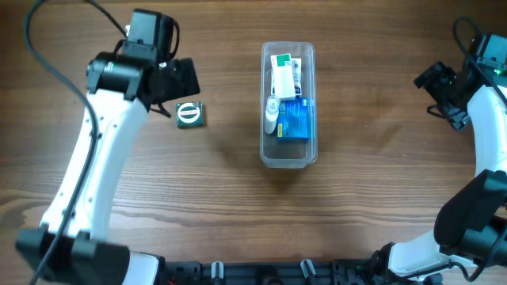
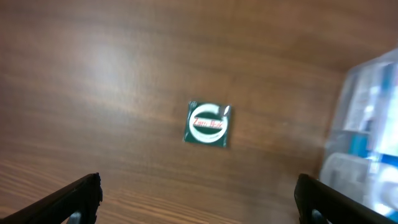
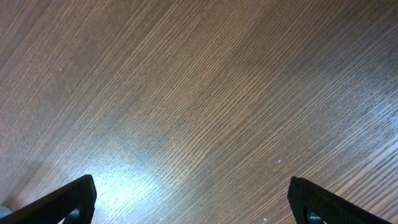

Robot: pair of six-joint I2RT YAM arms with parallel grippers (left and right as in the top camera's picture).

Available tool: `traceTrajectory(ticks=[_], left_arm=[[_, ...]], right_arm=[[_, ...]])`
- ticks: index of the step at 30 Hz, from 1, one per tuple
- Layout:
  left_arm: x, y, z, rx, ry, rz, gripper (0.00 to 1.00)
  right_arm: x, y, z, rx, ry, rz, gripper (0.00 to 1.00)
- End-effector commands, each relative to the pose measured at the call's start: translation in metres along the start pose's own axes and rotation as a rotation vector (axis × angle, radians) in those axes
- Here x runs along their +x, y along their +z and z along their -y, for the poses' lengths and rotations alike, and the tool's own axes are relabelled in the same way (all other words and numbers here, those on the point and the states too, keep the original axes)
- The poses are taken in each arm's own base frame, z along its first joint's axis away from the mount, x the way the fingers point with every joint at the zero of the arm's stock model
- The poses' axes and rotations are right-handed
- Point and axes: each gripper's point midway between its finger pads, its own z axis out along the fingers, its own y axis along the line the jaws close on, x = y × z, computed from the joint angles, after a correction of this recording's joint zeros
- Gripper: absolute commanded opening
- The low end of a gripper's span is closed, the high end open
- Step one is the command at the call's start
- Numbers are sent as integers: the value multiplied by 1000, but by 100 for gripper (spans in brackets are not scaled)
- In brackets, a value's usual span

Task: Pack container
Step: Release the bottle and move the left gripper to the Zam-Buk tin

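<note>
Brown wood-grain worktop (image 1: 372, 198) fills every view, with glare pooling at the lower left of the right wrist picture. The clear container (image 1: 288, 161) lies at the overhead centre, holding a blue box (image 1: 295, 119) and a white box (image 1: 283, 70). A green square packet (image 1: 189, 115) sits to its left, apart. The left gripper (image 2: 198, 199) and the right gripper (image 3: 189, 202) both have their jaws spread.

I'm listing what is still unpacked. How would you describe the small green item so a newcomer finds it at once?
Find the clear container in the middle of the wooden table. Left of it, near the left gripper, lies a small square green packet with a white ring. Unlike the blue box, it sits outside the container.
</note>
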Motion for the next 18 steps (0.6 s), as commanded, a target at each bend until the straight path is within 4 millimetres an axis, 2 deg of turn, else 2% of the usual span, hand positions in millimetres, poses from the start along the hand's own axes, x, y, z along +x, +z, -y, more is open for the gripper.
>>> traceTrajectory(ticks=[1,2,3,7,11,13,18], left_arm=[[24,49,0,-13,10,-157,100],[27,57,1,-20,12,-175,100],[32,75,5,-23,16,-215,100],[48,121,16,-15,23,-317,100],[69,156,20,-9,78,-414,100],[71,165,18,-10,93,-425,100],[60,179,9,6,124,-396,100]], right_arm=[[0,3,1,3,5,-6,100],[0,3,1,3,5,-6,100],[0,3,1,3,5,-6,100],[0,3,1,3,5,-6,100],[0,3,1,3,5,-6,100],[0,3,1,3,5,-6,100],[0,3,1,3,5,-6,100]])
